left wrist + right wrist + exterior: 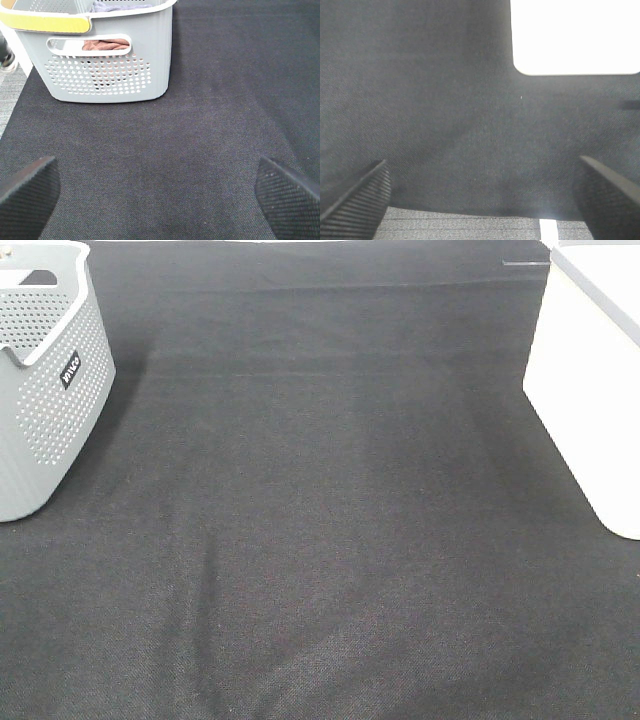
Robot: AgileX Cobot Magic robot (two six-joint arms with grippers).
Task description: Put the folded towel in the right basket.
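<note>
Both jaws stand wide apart, holding nothing, over the bare dark surface (330,540). A towel (105,45) shows through the grey basket's (50,390) handle slot, upper left; the white basket (590,380) waits at right, likely the target.

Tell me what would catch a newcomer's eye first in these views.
The grey basket at the far left of the black cloth, with reddish fabric showing through its handle slot. Then the white basket at the far right edge. Both grippers, left and right, hang open over bare cloth, holding nothing.
</note>
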